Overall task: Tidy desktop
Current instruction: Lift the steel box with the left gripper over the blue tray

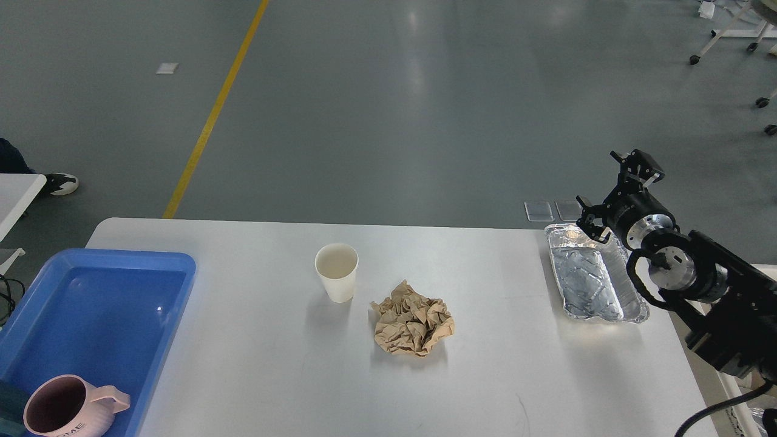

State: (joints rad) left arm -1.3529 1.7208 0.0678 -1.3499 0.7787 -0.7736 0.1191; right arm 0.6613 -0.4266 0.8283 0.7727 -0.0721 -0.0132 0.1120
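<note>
The desktop (516, 376) is a wide white tabletop. On it stand a white paper cup (337, 271), upright and empty, and just right of it a crumpled ball of brown paper (414, 326). An empty foil tray (592, 281) lies at the right edge. My right gripper (614, 192) hovers open over the far right corner, just above the foil tray's far end, with nothing between its fingers. My left gripper is out of view.
A blue plastic tray (176, 285) sits at the left edge of the desktop, with a pink mug (64, 409) in its near corner. A small white table edge (18, 194) shows at far left. Grey floor lies beyond.
</note>
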